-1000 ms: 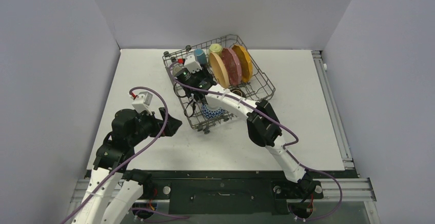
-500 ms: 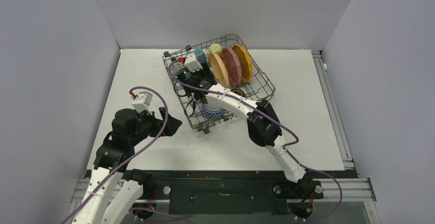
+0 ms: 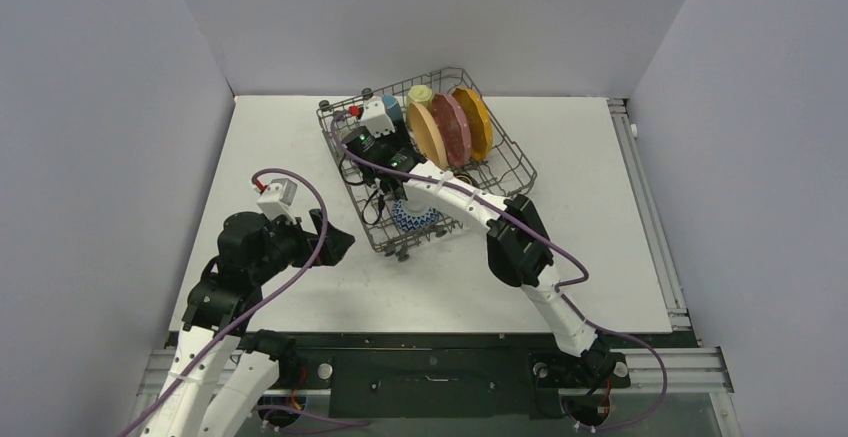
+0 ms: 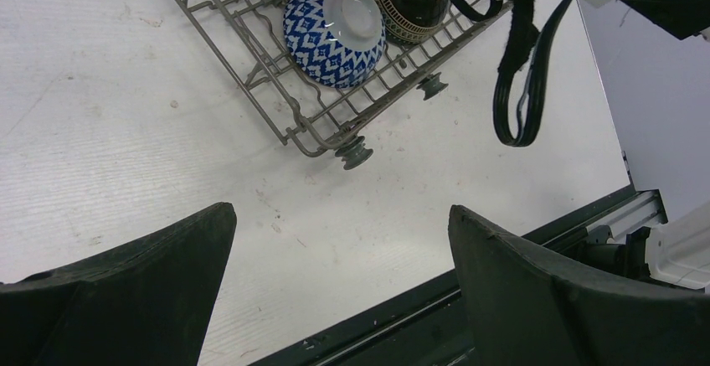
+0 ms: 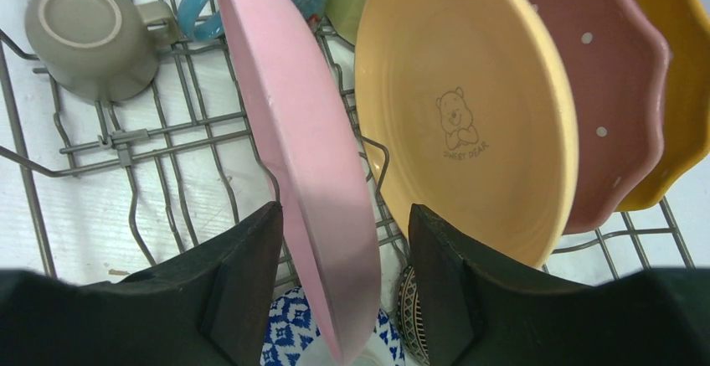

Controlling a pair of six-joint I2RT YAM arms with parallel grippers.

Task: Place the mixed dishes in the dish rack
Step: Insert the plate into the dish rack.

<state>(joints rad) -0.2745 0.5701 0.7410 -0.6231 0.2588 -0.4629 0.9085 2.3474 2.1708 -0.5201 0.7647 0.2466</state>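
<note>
The right hand (image 5: 343,211) has loosened around the smooth light pink plate (image 5: 293,115) standing in the grey wire dish rack (image 5: 126,136). Withdraw straight back so the plate doesn't tip. The left hand (image 4: 342,213) gapes empty.

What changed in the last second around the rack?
The right gripper shifted slightly toward the far side of the dish rack. Its jaws now stand apart around the light pink plate, with a gap on one side, so the plate looks released, standing on edge. The left gripper stayed open over the table; the other plates did not move.
</note>
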